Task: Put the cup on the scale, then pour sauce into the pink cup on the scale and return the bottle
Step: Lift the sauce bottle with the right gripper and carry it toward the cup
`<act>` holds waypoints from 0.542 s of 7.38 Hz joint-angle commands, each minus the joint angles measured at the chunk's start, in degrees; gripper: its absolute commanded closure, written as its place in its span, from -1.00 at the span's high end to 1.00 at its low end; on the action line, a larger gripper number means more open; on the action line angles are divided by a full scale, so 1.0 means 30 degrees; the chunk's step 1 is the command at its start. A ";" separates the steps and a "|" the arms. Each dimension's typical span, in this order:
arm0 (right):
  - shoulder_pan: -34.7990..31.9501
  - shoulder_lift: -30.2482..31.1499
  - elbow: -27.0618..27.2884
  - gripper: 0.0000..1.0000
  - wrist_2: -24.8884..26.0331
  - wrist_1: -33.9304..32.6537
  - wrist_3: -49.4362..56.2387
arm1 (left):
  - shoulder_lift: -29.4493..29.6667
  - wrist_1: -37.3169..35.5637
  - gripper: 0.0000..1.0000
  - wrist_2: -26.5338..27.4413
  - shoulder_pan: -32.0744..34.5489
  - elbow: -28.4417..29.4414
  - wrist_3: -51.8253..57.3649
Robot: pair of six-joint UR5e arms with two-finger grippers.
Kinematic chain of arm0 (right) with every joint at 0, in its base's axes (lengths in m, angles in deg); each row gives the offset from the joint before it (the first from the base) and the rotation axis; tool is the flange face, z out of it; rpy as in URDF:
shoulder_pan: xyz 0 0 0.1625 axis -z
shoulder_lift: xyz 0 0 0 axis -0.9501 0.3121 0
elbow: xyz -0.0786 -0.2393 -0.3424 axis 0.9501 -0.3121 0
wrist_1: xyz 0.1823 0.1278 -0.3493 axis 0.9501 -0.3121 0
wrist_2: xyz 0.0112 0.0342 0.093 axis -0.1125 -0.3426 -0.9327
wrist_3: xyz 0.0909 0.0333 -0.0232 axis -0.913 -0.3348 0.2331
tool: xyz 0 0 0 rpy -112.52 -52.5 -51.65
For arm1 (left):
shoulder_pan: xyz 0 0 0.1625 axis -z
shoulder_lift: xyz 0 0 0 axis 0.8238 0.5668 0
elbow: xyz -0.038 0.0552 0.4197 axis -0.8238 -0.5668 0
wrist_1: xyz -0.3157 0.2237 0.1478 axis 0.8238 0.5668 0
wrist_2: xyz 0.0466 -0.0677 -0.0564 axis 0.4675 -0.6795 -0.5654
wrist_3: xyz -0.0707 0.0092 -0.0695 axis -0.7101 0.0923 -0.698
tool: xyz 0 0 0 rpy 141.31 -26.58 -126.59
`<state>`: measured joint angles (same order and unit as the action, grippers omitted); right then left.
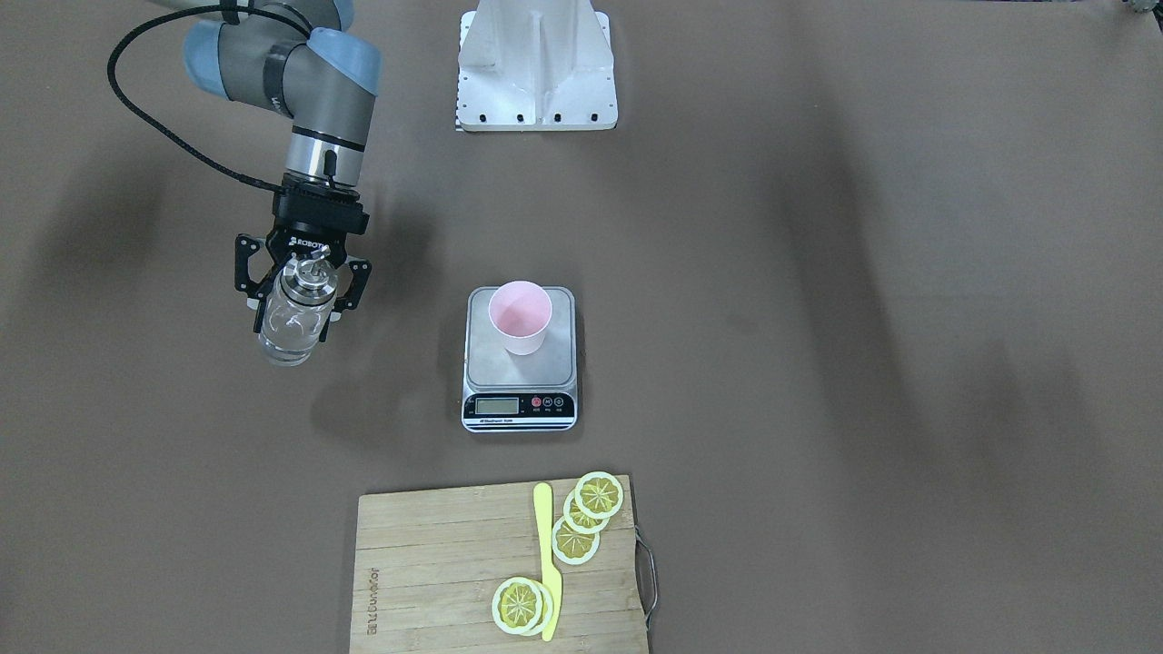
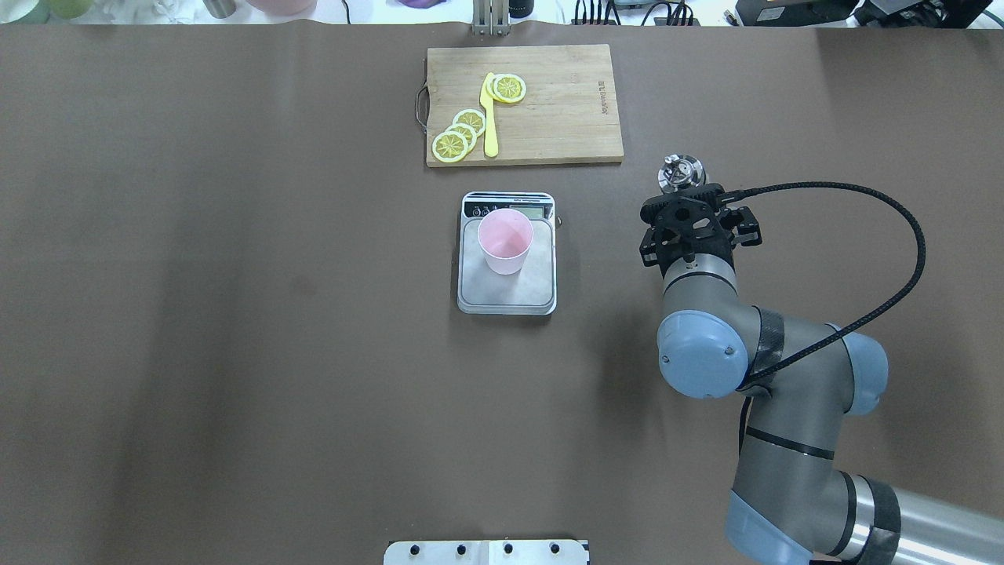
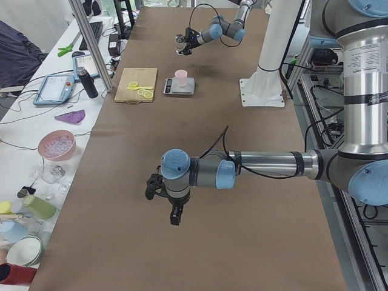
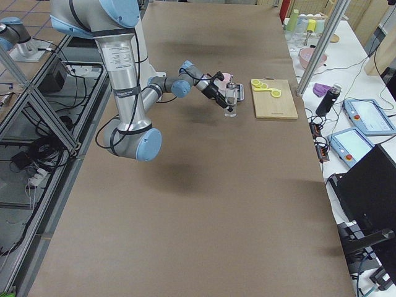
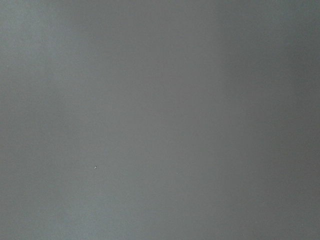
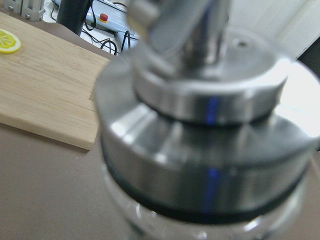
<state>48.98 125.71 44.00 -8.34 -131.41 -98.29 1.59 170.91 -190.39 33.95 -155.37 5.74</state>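
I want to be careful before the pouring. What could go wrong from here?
1. The right pincer holds the bottle around its middle; once tilted, the smooth glass may slip.
2. The cup is small and nothing holds it; the bottle might knock it over, or the pour could land on the scale.

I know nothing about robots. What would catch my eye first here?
A pink cup standing on a small scale mid-table. Off to one side, the right gripper holds a clear glass bottle with a shiny metal cap. Bright lemon slices lie on a wooden board.
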 commanded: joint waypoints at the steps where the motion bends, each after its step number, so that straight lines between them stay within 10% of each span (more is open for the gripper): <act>1: 0.0490 -0.0226 -0.0049 -1.00 0.1058 -0.2501 -0.0020 | 0.0003 -0.0015 0.97 0.0014 -0.0013 0.0140 -0.0047; 4: 0.1077 -0.2037 -0.0078 -1.00 0.1675 -0.7091 -0.0604 | 0.0003 -0.0044 0.97 0.0014 -0.0013 0.0170 -0.0047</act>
<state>51.47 122.09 43.78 -4.11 -145.75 -99.25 1.60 170.79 -190.35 33.92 -154.91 5.60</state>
